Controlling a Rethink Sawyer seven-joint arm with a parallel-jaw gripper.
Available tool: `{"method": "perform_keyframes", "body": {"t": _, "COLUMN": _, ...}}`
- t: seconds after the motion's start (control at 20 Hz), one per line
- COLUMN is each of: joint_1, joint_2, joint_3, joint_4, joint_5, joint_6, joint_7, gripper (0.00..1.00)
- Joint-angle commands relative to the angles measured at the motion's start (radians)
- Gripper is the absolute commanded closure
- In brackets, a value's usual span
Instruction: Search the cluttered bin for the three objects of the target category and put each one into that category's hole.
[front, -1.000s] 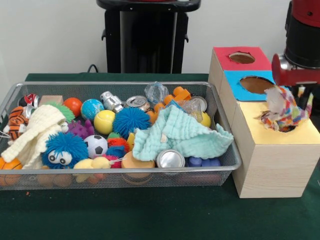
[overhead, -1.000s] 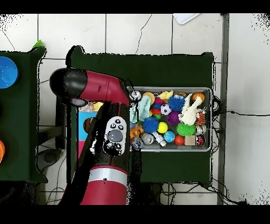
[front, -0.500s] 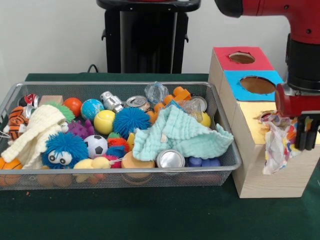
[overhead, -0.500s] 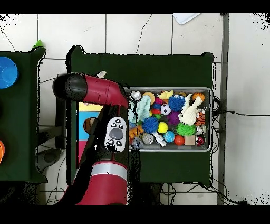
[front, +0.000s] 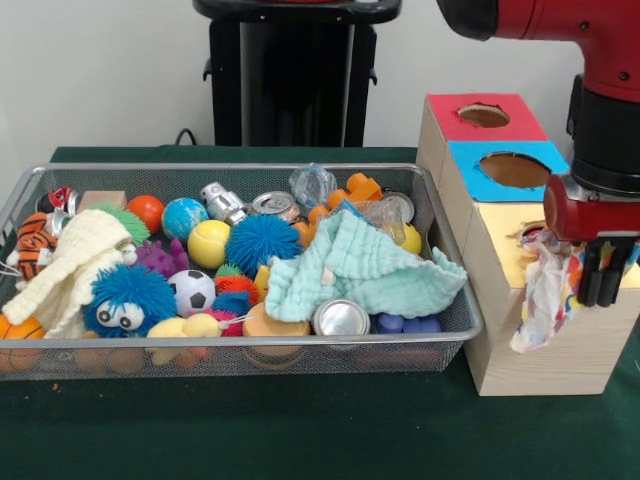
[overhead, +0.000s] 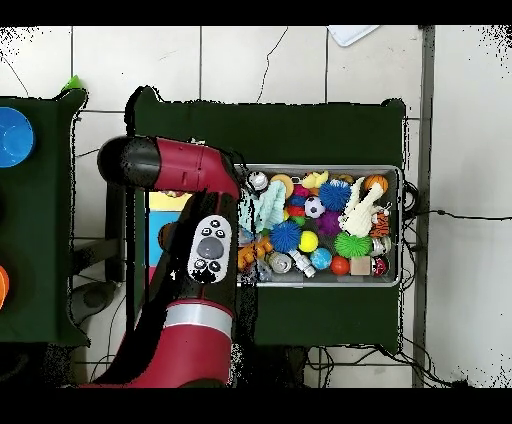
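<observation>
A colourful patterned cloth (front: 543, 300) hangs over the front edge of the wooden box's yellow section (front: 500, 255), just below that section's hole (front: 530, 233). My gripper (front: 601, 290) holds the cloth, over the box's near right corner. In the wire bin (front: 250, 345) lie a mint-green cloth (front: 350, 265) at the right and a cream knitted cloth (front: 70, 260) at the left. In the overhead view the red arm (overhead: 200, 250) hides the gripper and most of the box.
The box also has a blue section with a hole (front: 513, 168) and a red section with a hole (front: 484, 115) behind. The bin (overhead: 398, 225) holds several balls, cans, fuzzy toys and a tiger toy (front: 30, 245). A black pedestal (front: 295, 80) stands behind.
The cloth came out of the yellow hole toward the box's front edge and now hangs down its front face. The gripper moved forward with it and went down slightly.
</observation>
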Motion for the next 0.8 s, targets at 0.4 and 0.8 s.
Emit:
{"method": "perform_keyframes", "body": {"t": 0.4, "joint_1": -0.004, "joint_2": 0.042, "joint_3": -0.001, "joint_4": 0.062, "joint_5": -0.107, "joint_6": 0.372, "joint_7": 0.106, "gripper": 1.0}}
{"method": "perform_keyframes", "body": {"t": 0.8, "joint_1": -0.006, "joint_2": -0.001, "joint_3": 0.005, "joint_4": 0.101, "joint_5": -0.099, "joint_6": 0.364, "joint_7": 0.098, "gripper": 1.0}}
